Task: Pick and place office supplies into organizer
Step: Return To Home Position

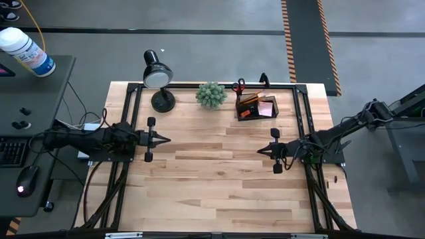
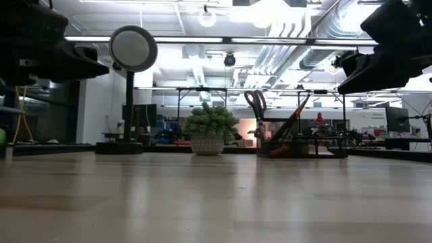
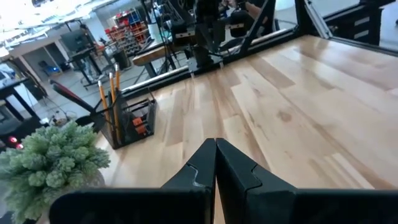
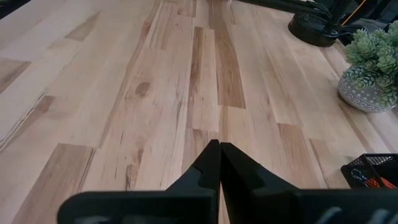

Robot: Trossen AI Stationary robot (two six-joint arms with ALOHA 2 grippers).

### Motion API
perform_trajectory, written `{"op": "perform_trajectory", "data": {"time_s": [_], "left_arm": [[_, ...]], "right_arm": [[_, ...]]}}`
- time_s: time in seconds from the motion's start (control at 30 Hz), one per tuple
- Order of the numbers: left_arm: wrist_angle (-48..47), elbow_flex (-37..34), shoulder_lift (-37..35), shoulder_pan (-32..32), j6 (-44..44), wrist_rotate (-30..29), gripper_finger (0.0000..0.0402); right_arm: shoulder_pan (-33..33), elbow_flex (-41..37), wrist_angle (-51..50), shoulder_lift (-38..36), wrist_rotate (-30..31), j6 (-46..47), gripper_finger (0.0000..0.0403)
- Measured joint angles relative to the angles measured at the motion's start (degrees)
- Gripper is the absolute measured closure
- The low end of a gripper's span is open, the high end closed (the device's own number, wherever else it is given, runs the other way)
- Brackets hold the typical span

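The black organizer [image 1: 256, 106] stands near the table's far edge, right of centre. It holds red-handled scissors [image 1: 239, 85], orange pencils [image 1: 250, 99] and a pink sticky-note pad [image 1: 266, 108]. In the low view the organizer [image 2: 297, 142] shows with the scissors [image 2: 256, 104] upright in it; the left wrist view shows the organizer [image 3: 132, 118] with the pencils [image 3: 107, 93]. My left gripper [image 1: 166, 139] hovers shut above the table's left side, my right gripper [image 1: 261, 150] shut above its right side. Both hold nothing.
A black desk lamp [image 1: 158, 78] and a green plant ball in a pot [image 1: 211, 94] stand along the far edge, left of the organizer. Bare wood lies between the two grippers and toward the near edge. A black frame [image 1: 300, 99] borders the table.
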Motion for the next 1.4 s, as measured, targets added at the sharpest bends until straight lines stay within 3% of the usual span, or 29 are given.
{"op": "perform_trajectory", "data": {"time_s": [0.3, 0.67, 0.93, 1.03, 1.23, 1.4], "left_arm": [[0.15, 0.00, -0.20, 0.02, 1.66, -1.07, 0.0401], [0.09, 0.00, -0.11, 0.00, 1.62, 0.00, 0.0401], [0.04, 0.00, -0.11, 0.00, 2.10, 0.03, 0.0401], [0.04, 0.00, -0.11, 0.00, 2.07, 0.04, 0.0401], [0.04, 0.00, -0.11, 0.00, 2.07, 0.02, 0.0401], [0.03, 0.00, -0.11, 0.00, 2.07, 0.02, 0.0401]], "right_arm": [[0.00, -5.75, 7.86, 0.02, -0.15, -0.19, 0.0402], [0.04, -5.94, 12.12, -1.15, -0.86, -6.60, 0.0403], [-1.74, -5.94, 3.19, -14.22, -1.30, -8.96, 0.0403], [-3.95, -5.94, 2.16, -20.08, -5.37, -8.32, 0.0403], [-9.87, -5.94, 5.53, -25.18, -23.92, -9.05, 0.0403], [-15.77, -5.94, 5.40, -25.25, -25.69, -9.49, 0.0403]]}}
